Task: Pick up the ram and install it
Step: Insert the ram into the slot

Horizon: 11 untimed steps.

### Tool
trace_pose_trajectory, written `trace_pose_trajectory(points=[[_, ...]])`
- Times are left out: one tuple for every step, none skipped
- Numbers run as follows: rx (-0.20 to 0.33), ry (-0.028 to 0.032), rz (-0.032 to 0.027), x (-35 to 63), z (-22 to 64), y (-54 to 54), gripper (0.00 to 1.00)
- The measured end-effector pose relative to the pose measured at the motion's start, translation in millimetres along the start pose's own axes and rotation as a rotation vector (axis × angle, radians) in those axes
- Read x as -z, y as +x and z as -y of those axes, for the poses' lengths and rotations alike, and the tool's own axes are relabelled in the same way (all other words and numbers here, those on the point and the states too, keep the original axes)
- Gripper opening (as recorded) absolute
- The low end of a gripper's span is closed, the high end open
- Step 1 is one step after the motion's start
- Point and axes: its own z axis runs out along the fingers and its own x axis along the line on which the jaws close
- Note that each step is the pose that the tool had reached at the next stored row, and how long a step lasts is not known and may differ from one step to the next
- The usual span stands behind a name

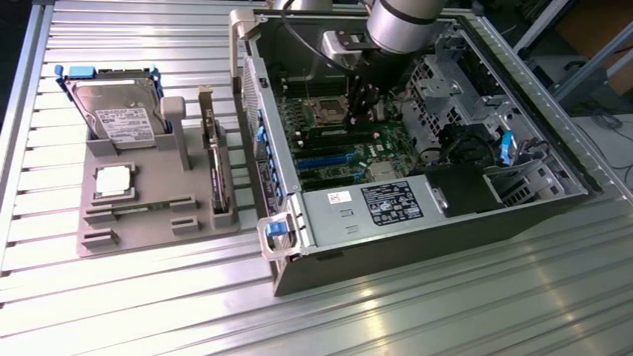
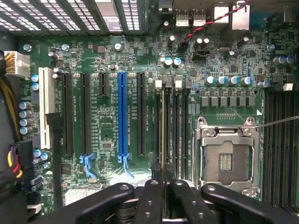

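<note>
Pinching the ram (image 2: 162,135) edge-on, the jaws sit inside the open computer case (image 1: 396,252).

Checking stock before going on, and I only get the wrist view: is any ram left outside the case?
Observer: Yes, a ram stick lies in the grey tray, to the exterior view's left of the case.
Operator: What sits nearest it?
Observer: A silver CPU, beside it on the same tray.
Operator: And the expansion card?
Observer: The expansion card stands on edge along the tray's side nearest the case.
</note>
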Motion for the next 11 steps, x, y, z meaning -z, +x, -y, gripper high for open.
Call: trace_pose_trajectory(points=[[0.0, 0.0, 0.0001, -2.0, -1.1, 0.0, 0.12], [0.0, 0.0001, 0.0001, -4.9, -1.4, 0.0, 0.12], [0.0, 0.0, 0.0001, -6.8, -1.4, 0.0, 0.12], [0.0, -0.0001, -0.0003, -8.3, -1.5, 0.0, 0.12], [0.0, -0.0003, -0.0008, -9.0, -1.7, 0.0, 0.12], [0.0, -0.0001, -0.0002, -9.4, -1.9, -0.1, 0.12], [0.0, 0.0003, -0.0001, -9.5, -2.0, -0.1, 0.12], [0.0, 0.0015, 0.0003, -9.1, -2.0, -0.2, 0.12], [0.0, 0.0023, 0.0007, -8.0, -2.0, -0.2, 0.12], [0.0, 0.0023, 0.0001, -4.9, -2.2, -0.2, 0.12], [0.0, 0.0023, -0.0001, -4.0, -2.2, -0.3, 0.12]])
